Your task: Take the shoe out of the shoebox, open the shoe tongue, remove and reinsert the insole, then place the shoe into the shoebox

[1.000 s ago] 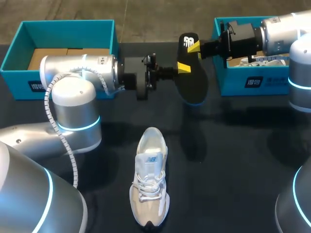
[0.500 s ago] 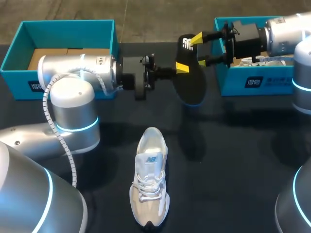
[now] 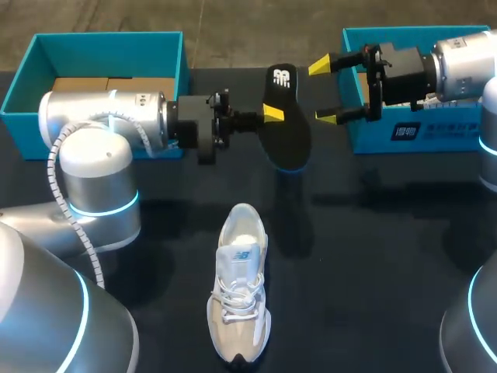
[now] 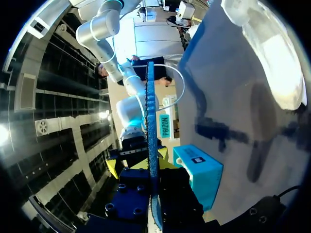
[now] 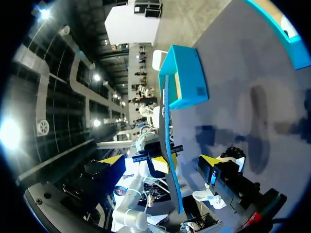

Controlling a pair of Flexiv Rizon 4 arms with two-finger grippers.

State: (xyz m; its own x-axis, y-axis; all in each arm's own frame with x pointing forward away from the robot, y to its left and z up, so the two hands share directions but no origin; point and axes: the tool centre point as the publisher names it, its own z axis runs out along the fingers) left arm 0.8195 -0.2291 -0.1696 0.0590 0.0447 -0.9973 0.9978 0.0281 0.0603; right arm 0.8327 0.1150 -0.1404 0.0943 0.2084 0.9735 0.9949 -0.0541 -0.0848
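A black insole [image 3: 284, 116] with a blue edge hangs upright above the table's far middle, and my left gripper [image 3: 269, 114] is shut on its left rim. In the left wrist view the insole [image 4: 151, 126] shows edge-on as a thin blue line rising out of that gripper [image 4: 151, 167]. To its right my right gripper [image 3: 328, 92] stands wide open, clear of the insole. From the right wrist the insole [image 5: 169, 141] stands edge-on just ahead of the spread gripper [image 5: 160, 161]. The white and beige shoe [image 3: 239, 291] lies on the table near the front, toe toward me.
One teal shoebox [image 3: 404, 132] stands at the back right under my right arm. Another teal box [image 3: 101, 47] with cardboard inside is at the back left, behind my left arm. The tabletop [image 3: 373, 256] is dark.
My right gripper has opened, let go of the insole and drawn back to the right. My left arm has carried the insole a little to the left.
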